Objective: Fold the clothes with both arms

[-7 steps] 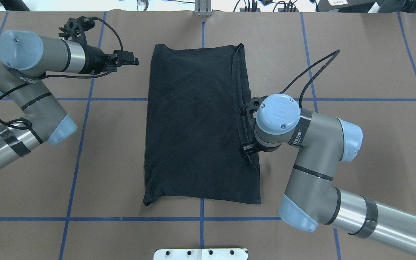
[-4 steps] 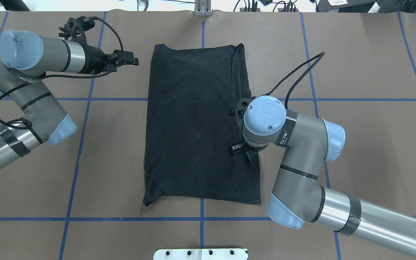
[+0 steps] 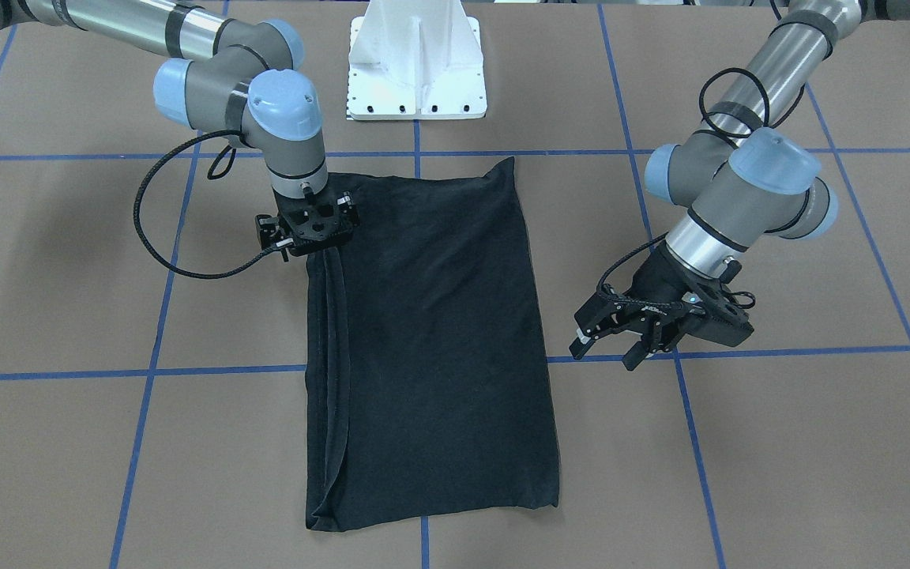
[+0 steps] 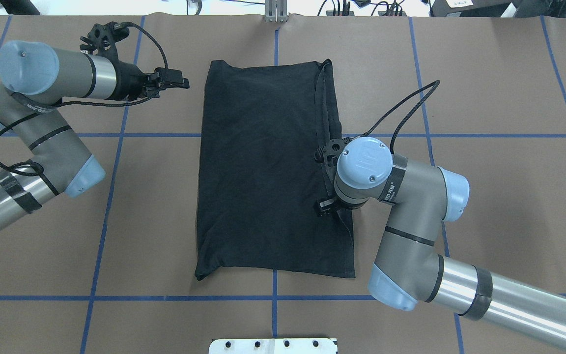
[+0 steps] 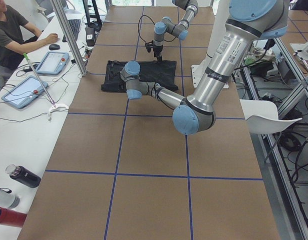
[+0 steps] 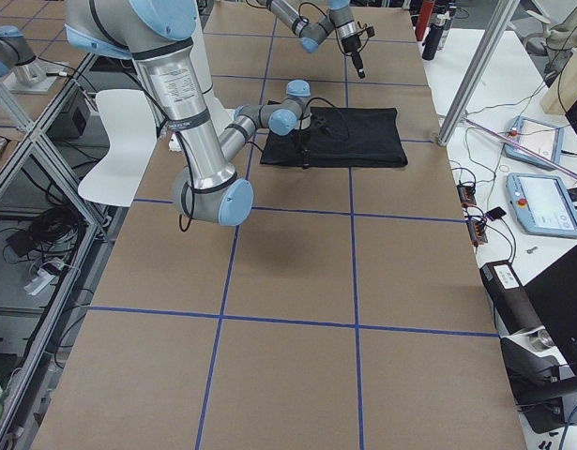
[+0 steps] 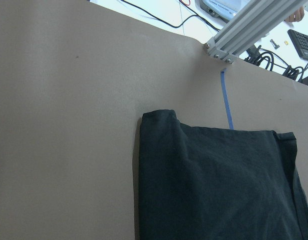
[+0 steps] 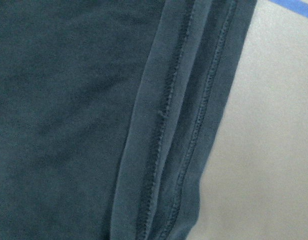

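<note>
Black T-shirt (image 4: 263,172), folded to a long rectangle, lies flat mid-table (image 4: 484,73). The right gripper (image 3: 309,227) points straight down over the stacked hems (image 8: 184,125) along the shirt's right edge. Its fingers are hidden, but it is not gripping. The left gripper (image 3: 607,348), fingers spread, hovers beside the far left corner, off the cloth. The likely next move is a crosswise fold, pinching all layers. White lettering on the right wrist band (image 4: 395,189) is unreadable, and no shirt print shows.
</note>
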Available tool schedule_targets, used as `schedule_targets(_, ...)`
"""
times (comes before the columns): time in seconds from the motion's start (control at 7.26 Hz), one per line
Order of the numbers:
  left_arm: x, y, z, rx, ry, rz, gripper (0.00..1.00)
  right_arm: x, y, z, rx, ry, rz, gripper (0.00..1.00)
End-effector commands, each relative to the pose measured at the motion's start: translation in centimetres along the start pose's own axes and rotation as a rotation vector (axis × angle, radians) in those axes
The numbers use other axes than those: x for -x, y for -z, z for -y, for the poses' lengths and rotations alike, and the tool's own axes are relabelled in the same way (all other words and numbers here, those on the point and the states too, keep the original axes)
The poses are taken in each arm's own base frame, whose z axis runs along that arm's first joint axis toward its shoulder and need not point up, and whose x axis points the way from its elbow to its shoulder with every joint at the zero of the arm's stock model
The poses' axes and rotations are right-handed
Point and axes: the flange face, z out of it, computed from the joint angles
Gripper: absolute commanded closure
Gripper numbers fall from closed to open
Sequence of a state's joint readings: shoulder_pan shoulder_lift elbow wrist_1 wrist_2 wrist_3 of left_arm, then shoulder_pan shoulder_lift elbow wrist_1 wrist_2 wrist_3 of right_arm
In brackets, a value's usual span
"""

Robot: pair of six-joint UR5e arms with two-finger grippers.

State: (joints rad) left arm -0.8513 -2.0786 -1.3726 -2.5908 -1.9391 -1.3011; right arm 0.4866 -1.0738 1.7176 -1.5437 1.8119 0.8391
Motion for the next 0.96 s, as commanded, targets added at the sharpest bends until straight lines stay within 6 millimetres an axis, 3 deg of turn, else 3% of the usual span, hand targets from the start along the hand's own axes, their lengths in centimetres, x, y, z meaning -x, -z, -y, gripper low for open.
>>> schedule_targets(0.0, 0.1, 0.0, 0.0, 0.000, 0.000, 0.001, 0.00, -1.1, -0.1, -0.4, 0.017, -0.009, 0.006, 0.00)
schedule_targets(0.55, 0.1, 0.0, 0.0, 0.000, 0.000, 0.001, 0.00, -1.7, -0.6, -0.4, 0.020, -0.016, -0.007, 0.00)
schedule_targets(0.83, 0.1, -0.1, 0.0, 0.001, 0.001, 0.002, 0.00, -4.2, -0.7, 0.1, 0.024, -0.038, -0.022, 0.00)
